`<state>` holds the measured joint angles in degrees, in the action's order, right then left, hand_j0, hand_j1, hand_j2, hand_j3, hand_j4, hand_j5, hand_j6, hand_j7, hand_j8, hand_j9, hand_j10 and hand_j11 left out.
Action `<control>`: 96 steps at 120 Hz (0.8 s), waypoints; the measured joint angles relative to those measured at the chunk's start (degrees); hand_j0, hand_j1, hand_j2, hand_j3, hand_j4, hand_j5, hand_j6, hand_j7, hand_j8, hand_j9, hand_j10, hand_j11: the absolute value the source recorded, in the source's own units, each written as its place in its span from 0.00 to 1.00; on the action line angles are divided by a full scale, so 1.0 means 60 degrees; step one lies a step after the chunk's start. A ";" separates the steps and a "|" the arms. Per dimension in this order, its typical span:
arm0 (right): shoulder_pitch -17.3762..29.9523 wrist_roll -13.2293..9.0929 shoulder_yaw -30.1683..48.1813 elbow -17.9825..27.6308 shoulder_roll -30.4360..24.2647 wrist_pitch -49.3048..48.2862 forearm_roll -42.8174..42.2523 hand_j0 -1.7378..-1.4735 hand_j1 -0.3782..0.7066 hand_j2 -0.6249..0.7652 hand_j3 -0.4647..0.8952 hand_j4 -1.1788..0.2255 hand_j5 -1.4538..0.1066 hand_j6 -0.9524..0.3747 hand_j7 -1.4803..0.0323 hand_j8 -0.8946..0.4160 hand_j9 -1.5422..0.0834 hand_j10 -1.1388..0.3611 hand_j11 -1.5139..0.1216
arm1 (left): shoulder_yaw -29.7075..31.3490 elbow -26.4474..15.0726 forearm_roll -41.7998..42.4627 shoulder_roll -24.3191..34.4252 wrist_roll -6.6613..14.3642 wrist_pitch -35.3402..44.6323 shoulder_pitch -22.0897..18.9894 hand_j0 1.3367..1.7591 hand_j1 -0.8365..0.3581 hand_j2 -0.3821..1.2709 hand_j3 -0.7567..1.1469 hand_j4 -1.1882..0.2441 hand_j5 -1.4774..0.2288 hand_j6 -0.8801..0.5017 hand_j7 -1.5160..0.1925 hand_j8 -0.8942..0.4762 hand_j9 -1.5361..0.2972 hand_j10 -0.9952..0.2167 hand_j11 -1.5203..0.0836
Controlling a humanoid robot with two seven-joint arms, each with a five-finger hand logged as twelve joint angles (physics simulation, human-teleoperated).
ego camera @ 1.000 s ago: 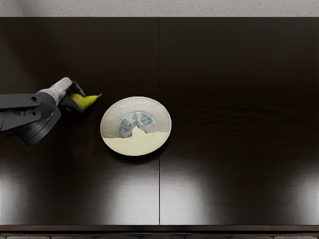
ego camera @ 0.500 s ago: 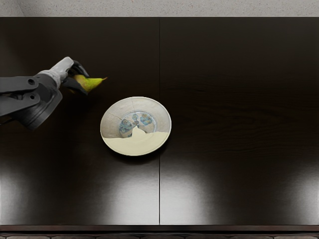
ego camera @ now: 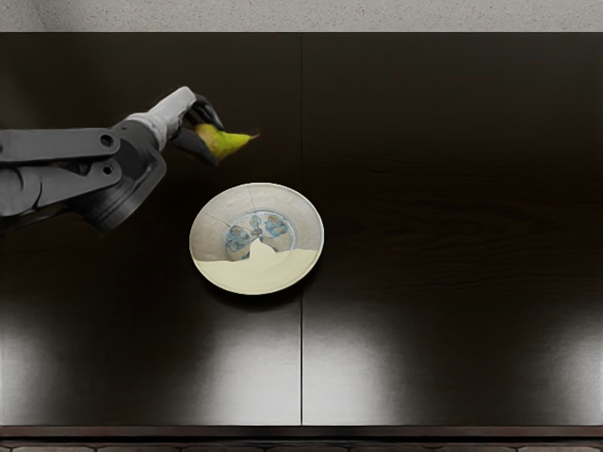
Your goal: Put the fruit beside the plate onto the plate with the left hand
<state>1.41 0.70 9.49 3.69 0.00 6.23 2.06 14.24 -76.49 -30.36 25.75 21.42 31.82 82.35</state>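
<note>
A yellow-green pear (ego camera: 224,142) hangs in the air above the dark table, its pointed end facing right. My left hand (ego camera: 200,130) is shut on its thick end, with the grey arm reaching in from the left edge. The pear is behind and a little to the left of the plate (ego camera: 300,247), a cream dish with a blue pattern in its middle. Nothing lies on the plate. The right arm does not show.
The dark table (ego camera: 452,235) runs the full width, with a thin seam down its middle and a pale wall strip along the back. No other objects stand on it.
The left hand has lifted the pear off the table beside the plate's left rim and carried it up and to the right, toward the plate's far side.
</note>
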 joint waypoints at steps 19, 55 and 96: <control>0.0000 0.0000 0.0000 0.0000 0.0000 -0.0002 -0.0003 0.30 0.03 0.45 0.34 0.84 0.93 0.72 0.98 0.68 0.95 0.76 0.93 | 0.0000 -0.0016 0.0021 -0.0762 -0.0011 0.0003 0.0034 0.76 0.43 0.55 0.40 0.36 0.24 0.37 0.28 0.45 0.29 0.46 0.34; 0.0000 0.0000 0.0000 0.0000 0.0000 -0.0002 0.0000 0.30 0.03 0.45 0.34 0.84 0.93 0.72 0.98 0.68 0.95 0.76 0.93 | 0.0002 -0.0108 0.0009 -0.1384 0.0003 0.0010 0.0045 0.76 0.42 0.57 0.40 0.35 0.24 0.36 0.29 0.43 0.29 0.45 0.34; 0.0000 0.0000 0.0000 0.0000 0.0000 0.0000 -0.0003 0.30 0.03 0.45 0.34 0.84 0.93 0.72 0.98 0.68 0.95 0.76 0.93 | -0.0011 -0.0427 0.0021 -0.1523 -0.0001 -0.0042 -0.0026 0.76 0.41 0.58 0.40 0.36 0.24 0.36 0.30 0.43 0.30 0.45 0.35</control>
<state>1.41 0.70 9.49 3.69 0.00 6.23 2.04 14.18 -79.06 -30.24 16.61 21.42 31.57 82.19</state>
